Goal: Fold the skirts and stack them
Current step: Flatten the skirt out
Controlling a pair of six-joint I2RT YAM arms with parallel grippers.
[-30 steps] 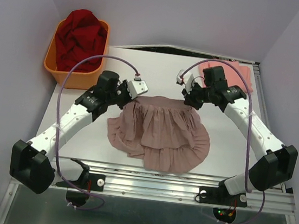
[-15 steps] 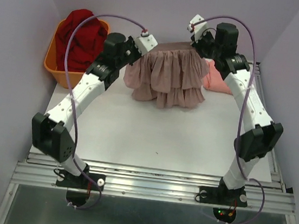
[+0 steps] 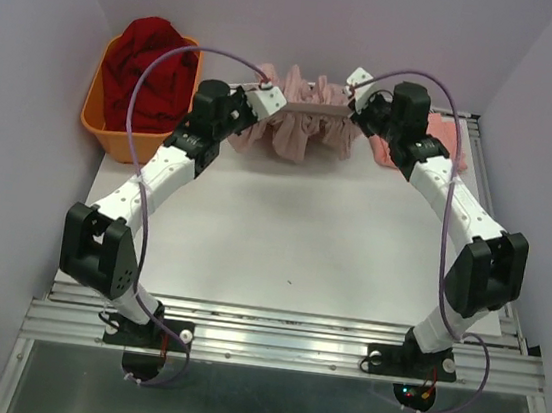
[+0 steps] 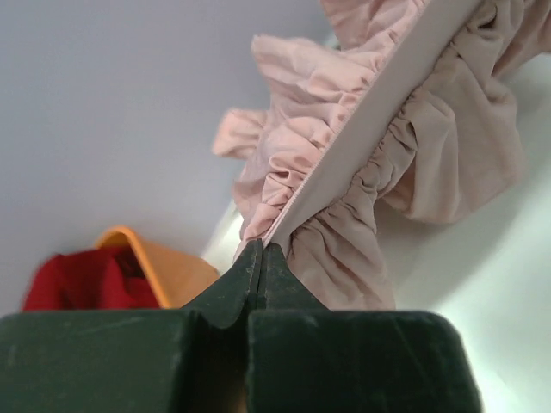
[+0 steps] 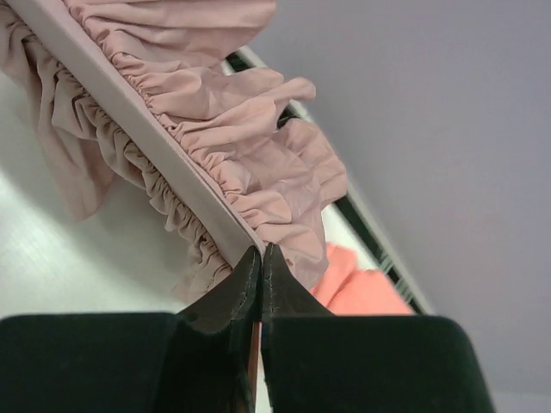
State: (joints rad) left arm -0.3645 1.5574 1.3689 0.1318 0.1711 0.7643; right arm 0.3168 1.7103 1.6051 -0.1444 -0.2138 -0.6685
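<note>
Mauve skirt (image 3: 301, 129) is up off the table (image 3: 291, 249) at the far edge, hung by its waistband (image 3: 313, 111). The band is pulled straight and taut, its long axis running left to right between the two arms.

Left gripper (image 3: 272, 99): jaws pinched together on the left end of the band. The left wrist view shows the fingertips (image 4: 250, 262) meeting with the pale strip running out of the seam, and gathered cloth bulging on both sides of it.

Right gripper (image 3: 356, 99): the same on the right end, jaws closed on the band with no gap showing (image 5: 260, 258).

The skirt body falls below the band in bunched folds. Its hem probably brushes the tabletop, but the overhead angle doesn't settle that.

Salmon skirt (image 3: 447, 139) lies flat in the far right corner, just behind the right forearm and near the mauve skirt's right end. It shows as an orange-pink patch in the right wrist view (image 5: 362, 292).

Orange tub (image 3: 105, 123) with red cloth (image 3: 151, 62) sits far left, apart from the work.

Judgement: this is the spread-out step and no fold has been made yet. Each arm holds one end, so neither is nearer. The bare tabletop lies toward the bases, so the lay-down means drawing both ends nearward together with the band kept level. Uneven travel would skew the skirt.
</note>
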